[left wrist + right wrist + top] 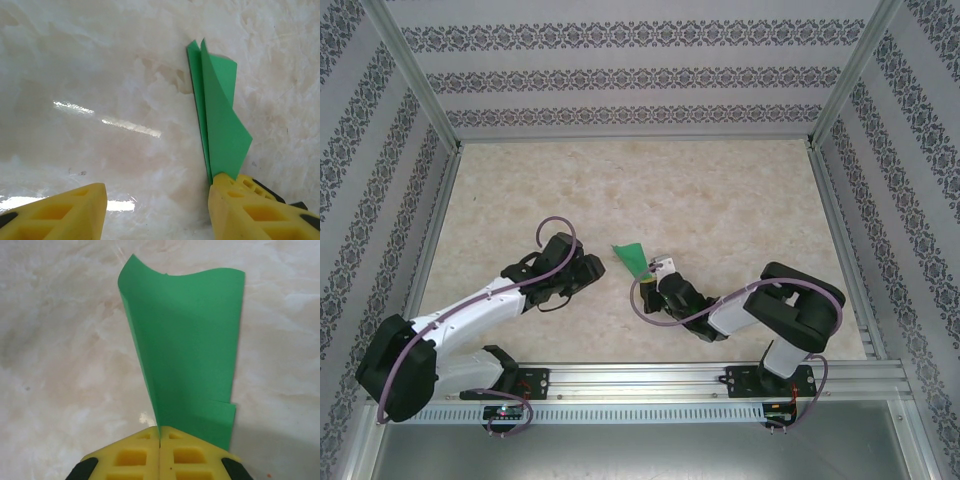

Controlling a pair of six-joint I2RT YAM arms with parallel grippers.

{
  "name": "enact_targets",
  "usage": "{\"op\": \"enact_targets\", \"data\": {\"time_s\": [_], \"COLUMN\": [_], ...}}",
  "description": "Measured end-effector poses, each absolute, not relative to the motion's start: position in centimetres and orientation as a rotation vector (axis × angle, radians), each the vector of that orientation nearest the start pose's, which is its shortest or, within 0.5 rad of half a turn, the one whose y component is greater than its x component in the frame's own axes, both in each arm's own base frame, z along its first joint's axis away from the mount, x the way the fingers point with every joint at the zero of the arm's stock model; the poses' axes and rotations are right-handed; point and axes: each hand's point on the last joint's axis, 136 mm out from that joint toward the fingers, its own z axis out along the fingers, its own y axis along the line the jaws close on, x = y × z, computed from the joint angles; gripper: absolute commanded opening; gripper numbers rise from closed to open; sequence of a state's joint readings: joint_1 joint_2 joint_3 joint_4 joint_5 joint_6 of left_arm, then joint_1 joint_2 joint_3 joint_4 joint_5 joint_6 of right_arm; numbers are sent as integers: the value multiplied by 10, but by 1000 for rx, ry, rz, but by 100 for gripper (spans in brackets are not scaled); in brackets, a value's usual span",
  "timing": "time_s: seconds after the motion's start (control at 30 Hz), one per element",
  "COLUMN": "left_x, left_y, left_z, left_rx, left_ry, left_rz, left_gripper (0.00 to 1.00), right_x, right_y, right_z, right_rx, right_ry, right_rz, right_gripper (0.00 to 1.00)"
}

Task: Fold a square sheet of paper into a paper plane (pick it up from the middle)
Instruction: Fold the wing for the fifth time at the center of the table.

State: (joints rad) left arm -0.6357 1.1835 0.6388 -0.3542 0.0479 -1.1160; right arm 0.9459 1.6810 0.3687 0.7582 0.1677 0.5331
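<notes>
**Green paper plane pinched in the right hand above a marble tabletop**

The tabletop [720, 190] is pale, glossy and marbled in beige, with streaks of reflected light in the left wrist view; patterned walls [620, 75] of grey floral bands close it in on three sides, and a slotted aluminium rail [650, 378] along the near edge carries both arm bases. The left arm [470, 315] lies low and stretched toward the middle; its left hand [588, 270] has its yellow fingers [55, 212] set wide apart with nothing between them. The right arm [790, 310] folds back on itself at the elbow and reaches leftward; the right hand [658, 270] has its fingers pressed together, clamped on the narrow end of the paper plane [632, 257]. The two hands sit near each other at the centre of the tabletop, with the paper plane between them. From the right wrist the paper plane [185, 350] fans upward out of the closed fingertips, its layers splaying and its far edge curling. From the left wrist the paper plane [220, 115] stands on edge just beside one yellow finger; its lower end is hidden behind that finger, so contact there cannot be judged.
</notes>
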Motion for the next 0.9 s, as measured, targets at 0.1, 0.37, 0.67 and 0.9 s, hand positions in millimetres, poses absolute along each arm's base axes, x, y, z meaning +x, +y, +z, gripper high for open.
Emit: {"op": "enact_targets", "data": {"time_s": [0.1,0.37,0.67,0.9], "left_x": [249,254,255,262], "left_y": [-197,-205,-211,-216], "left_z": [91,90,91,108], "left_rx": [-595,-576,-544,-502], "left_ry": [2573,2572,2577,2534], "left_rz": [-777,-811,-833,-869], "left_gripper": [55,51,51,52], "right_x": [246,244,237,235], "right_y": [290,298,302,301], "right_z": [23,26,21,21], "right_rx": [-279,-191,-151,-113], "right_ry": [2186,2203,2264,2309], "right_rz": [774,928,990,1003], "right_gripper": [0,0,0,0]}}
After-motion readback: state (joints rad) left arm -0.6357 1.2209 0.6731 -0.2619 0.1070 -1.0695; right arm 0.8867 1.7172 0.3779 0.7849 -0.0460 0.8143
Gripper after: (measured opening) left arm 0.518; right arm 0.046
